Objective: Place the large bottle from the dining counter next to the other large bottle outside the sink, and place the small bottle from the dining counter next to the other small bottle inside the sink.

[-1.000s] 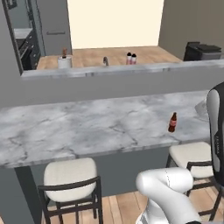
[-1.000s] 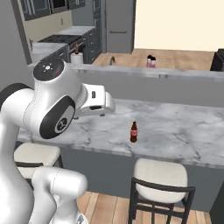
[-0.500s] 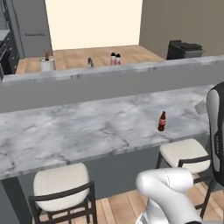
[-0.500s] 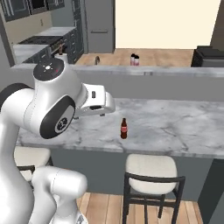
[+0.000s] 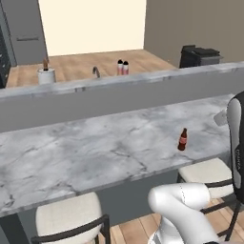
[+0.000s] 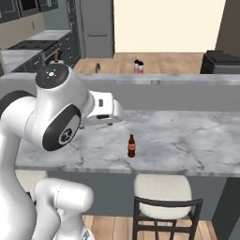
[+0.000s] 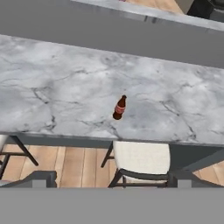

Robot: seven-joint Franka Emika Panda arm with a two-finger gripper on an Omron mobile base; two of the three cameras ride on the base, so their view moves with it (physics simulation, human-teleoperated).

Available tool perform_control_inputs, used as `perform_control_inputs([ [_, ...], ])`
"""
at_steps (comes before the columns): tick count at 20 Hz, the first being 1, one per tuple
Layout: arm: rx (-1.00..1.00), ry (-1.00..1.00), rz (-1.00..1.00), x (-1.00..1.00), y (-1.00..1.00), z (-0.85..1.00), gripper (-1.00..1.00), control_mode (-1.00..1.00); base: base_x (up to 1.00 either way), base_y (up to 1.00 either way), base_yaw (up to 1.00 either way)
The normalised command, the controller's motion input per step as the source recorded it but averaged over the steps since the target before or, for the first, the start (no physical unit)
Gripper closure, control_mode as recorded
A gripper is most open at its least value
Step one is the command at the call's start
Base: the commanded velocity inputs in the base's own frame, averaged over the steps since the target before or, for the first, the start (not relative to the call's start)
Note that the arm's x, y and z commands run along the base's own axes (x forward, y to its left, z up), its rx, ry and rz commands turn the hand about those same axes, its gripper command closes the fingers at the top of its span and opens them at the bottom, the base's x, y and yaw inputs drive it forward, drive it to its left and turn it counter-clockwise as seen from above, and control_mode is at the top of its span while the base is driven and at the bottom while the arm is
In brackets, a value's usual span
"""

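The small bottle [image 5: 182,139] [image 6: 131,146] [image 7: 119,107], dark brown with a red label, stands upright near the front edge of the dining counter [image 5: 86,152] [image 6: 187,140] [image 7: 57,92]. My gripper [image 7: 111,181] is open and holds nothing. It hangs well above and short of the small bottle, on the stool side of the counter. Two large bottles [image 5: 123,67] [image 6: 138,66] stand side by side on the far counter, right of the faucet [image 5: 96,71] [image 6: 98,68]. A raised grey ledge hides the sink basin and the other small bottle.
Stools [image 5: 66,221] [image 6: 163,190] [image 7: 140,159] are tucked under the counter's front edge. A white canister [image 5: 46,75] stands on the far counter and a dark appliance [image 5: 200,56] at the right. My arm [image 6: 56,117] fills the left of the right base view.
Both base views have shifted, so the base has moved and turned. The small bottle stays where it was on the counter. The gripper is still open.
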Motion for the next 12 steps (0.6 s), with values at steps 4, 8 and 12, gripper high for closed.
perform_control_inputs([
  [4,0.0,0.0,0.0,0.0,0.0,0.0,-1.0,1.0,0.56,0.58,-0.04],
  [8,0.0,0.0,0.0,0.0,0.0,0.0,-1.0,1.0,0.63,0.48,-0.04],
  [12,0.0,0.0,0.0,0.0,0.0,0.0,-1.0,1.0,0.73,0.3,-0.06],
])
